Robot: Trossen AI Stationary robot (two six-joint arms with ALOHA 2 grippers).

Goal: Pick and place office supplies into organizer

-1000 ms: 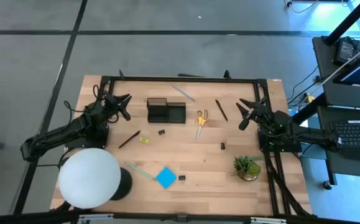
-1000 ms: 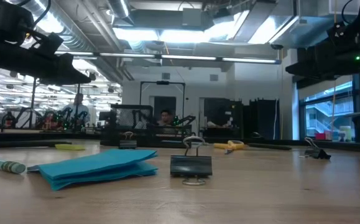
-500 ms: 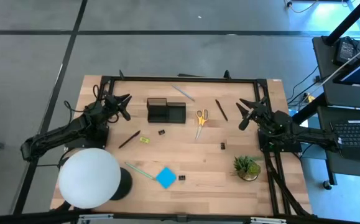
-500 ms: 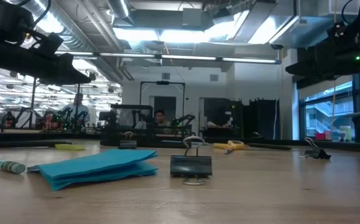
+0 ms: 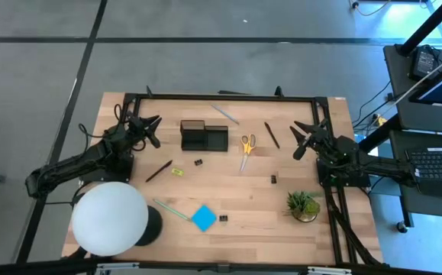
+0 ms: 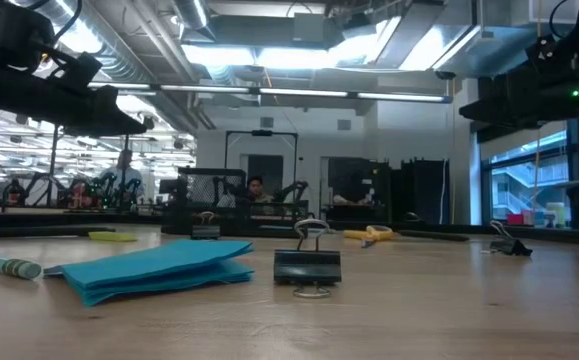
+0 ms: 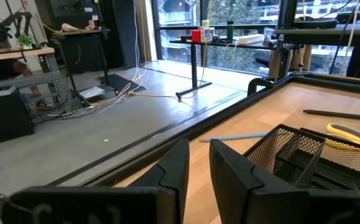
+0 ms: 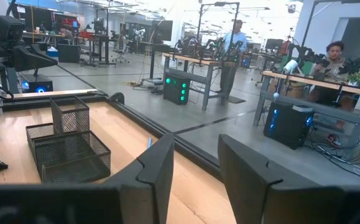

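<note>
Overhead: one mesh organizer (image 5: 203, 136) upper centre, one pair of scissors (image 5: 246, 144), one blue note pad (image 5: 203, 218), three binder clips (image 5: 272, 179). Left gripper (image 5: 150, 127) and right gripper (image 5: 300, 137) both parted, empty.

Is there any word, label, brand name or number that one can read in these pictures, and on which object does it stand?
None can be read.
The blue note pad, the binder clip and the organizer show no print.
Screens and devices in the room behind: too small to read.
</note>
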